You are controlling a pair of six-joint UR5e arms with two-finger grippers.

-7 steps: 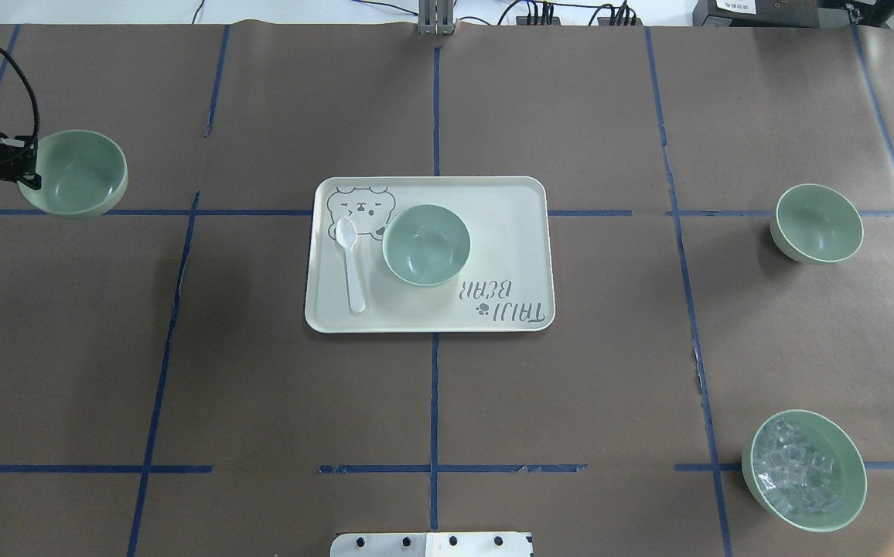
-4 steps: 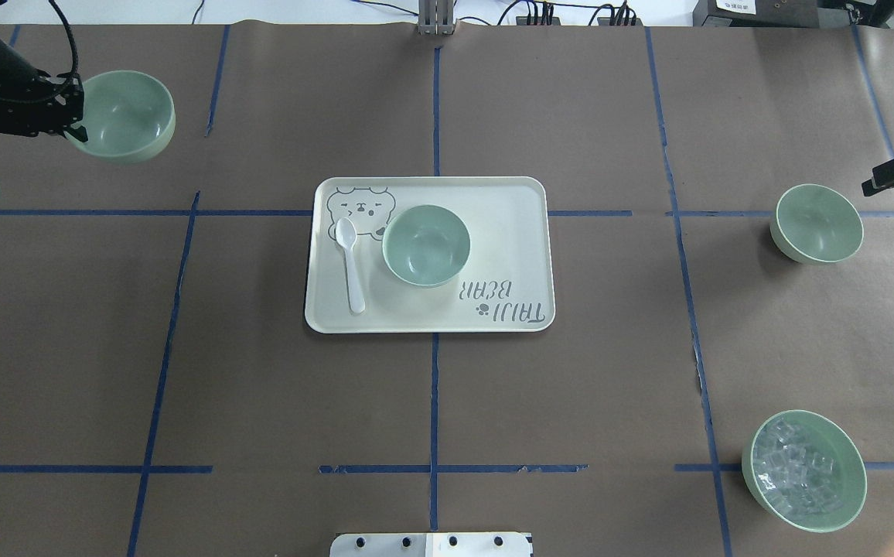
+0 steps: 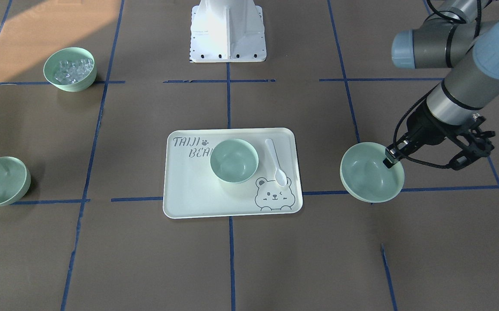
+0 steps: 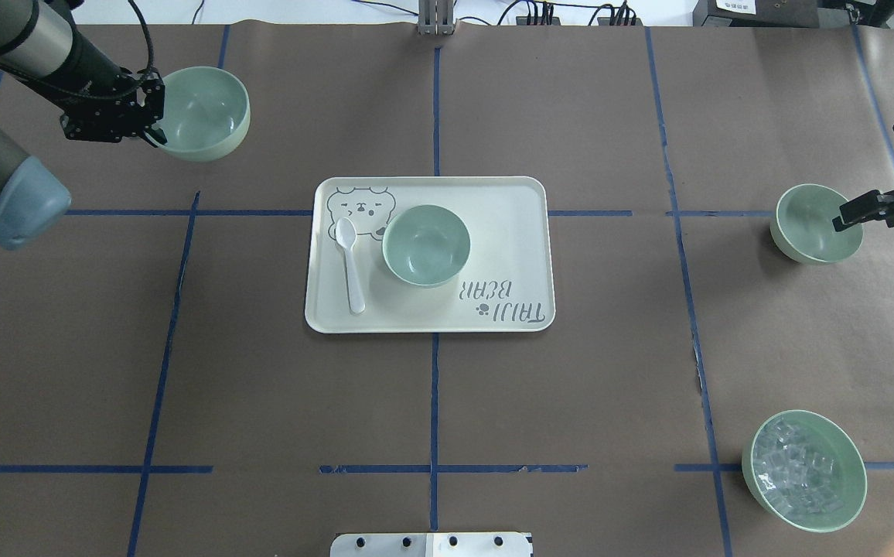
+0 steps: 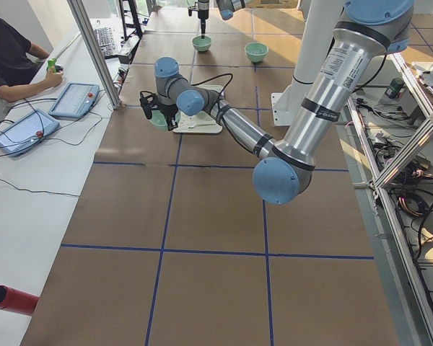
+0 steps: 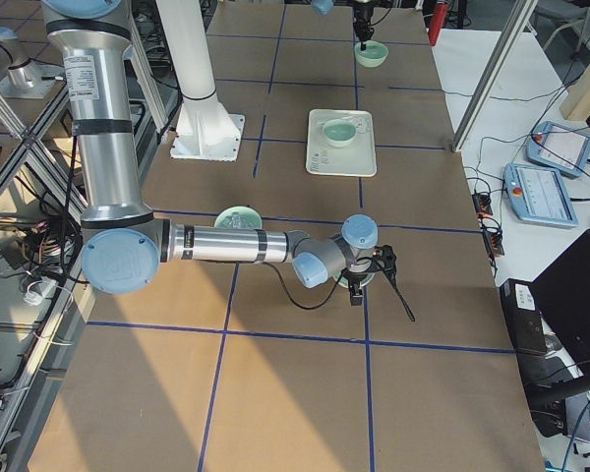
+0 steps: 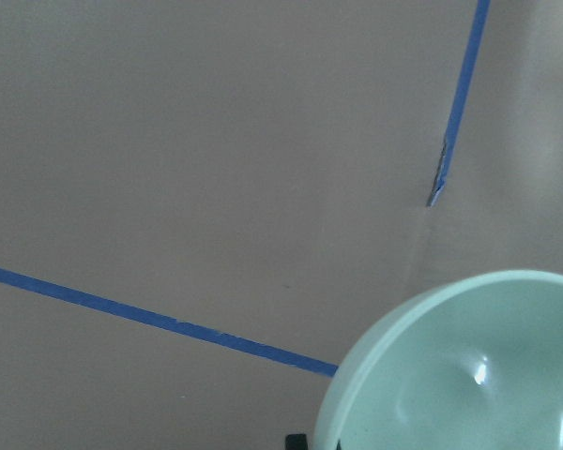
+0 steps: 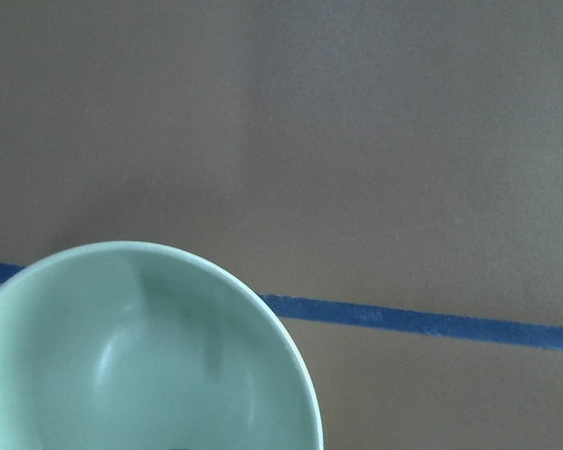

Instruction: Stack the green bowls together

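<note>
Three plain green bowls show. One (image 4: 425, 244) stands on the bear-printed tray (image 4: 509, 201), also in the front view (image 3: 234, 160). My left gripper (image 4: 155, 128) is shut on the rim of the second bowl (image 4: 203, 112) and holds it tilted above the table, left of and behind the tray; the front view shows this bowl (image 3: 371, 172) too. The third bowl (image 4: 817, 223) rests on the table at the right. My right gripper (image 4: 843, 220) reaches over its rim with one finger inside and looks open.
A white spoon (image 4: 351, 263) lies on the tray beside the bowl. A green bowl with clear ice-like cubes (image 4: 803, 470) stands at the near right. Blue tape lines cross the brown table cover. The robot's base (image 3: 228, 30) is at the near edge.
My left gripper has carried its bowl up off the table and to the right, toward the tray. My right gripper has come in from the right edge onto the right bowl's rim.
</note>
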